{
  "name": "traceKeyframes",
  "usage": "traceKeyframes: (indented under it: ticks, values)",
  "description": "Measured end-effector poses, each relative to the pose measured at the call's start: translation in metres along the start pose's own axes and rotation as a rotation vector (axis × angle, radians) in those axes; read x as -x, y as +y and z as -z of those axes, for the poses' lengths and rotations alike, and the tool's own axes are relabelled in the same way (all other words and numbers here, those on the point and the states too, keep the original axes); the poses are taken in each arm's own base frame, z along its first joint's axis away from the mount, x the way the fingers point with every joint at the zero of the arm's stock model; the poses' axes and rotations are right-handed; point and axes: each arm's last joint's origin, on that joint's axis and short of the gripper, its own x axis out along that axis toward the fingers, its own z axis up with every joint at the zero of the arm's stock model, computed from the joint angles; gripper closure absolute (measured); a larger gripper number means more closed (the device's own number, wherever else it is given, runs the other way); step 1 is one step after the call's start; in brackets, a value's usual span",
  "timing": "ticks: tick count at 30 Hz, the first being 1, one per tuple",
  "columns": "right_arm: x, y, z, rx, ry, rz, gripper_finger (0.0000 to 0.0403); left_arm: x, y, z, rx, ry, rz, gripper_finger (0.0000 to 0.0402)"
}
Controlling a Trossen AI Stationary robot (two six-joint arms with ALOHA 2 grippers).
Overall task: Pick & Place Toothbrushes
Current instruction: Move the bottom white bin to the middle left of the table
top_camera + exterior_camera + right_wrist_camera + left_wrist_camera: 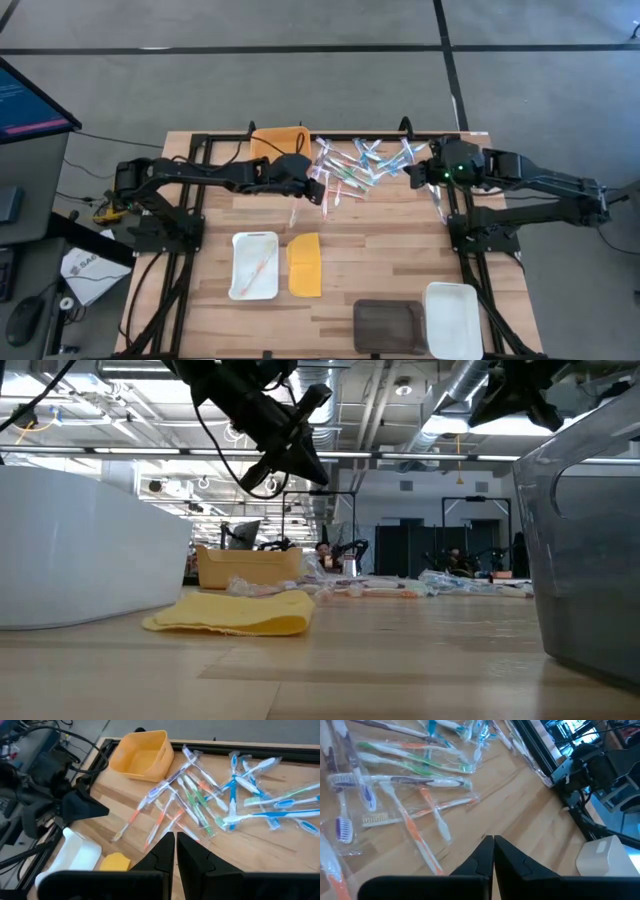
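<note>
Left gripper (322, 190) sat at the left edge of the pile, fingers pressed together, holding nothing. The thin plastic toothbrushes in orange, green, blue and clear wrap (358, 166) lay scattered flat at the table's far-centre, just beside and to the right of those fingers. Nearest piece looked like the orange-handled toothbrush (415, 834), long axis running roughly along the fingers' own line, other brushes crossing it. Judgement: left arm was nearer the orange and green ones; fingers needed to open and straddle a handle crosswise.

White oblong tray (255, 265) near the front left held one thin stick; the flat yellow-orange cloth (305, 265) lay just beside it to the right. Open wood between pile and tray, so room to carry.

Yellow square tub (279, 142) stood at the back edge, just behind the left wrist: tight there.

Right gripper (431, 180) hovered at the pile's right edge, fingers together, empty; blue toothbrushes (260, 795) lay closest to it. Dark translucent bin (388, 324) and white bin (453, 318) sat front right, well apart from the pile.
</note>
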Motion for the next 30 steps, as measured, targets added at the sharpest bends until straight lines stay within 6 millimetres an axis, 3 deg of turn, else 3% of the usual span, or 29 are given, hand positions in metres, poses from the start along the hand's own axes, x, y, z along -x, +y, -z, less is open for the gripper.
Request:
traceKeyframes:
  ticks: [30]
  values:
    - [-0.0026, 0.0012, 0.0005, 0.004, 0.009, 0.006, 0.0386, -0.0001, -0.0023, -0.002, 0.003, -0.023, 0.023, 0.0394]
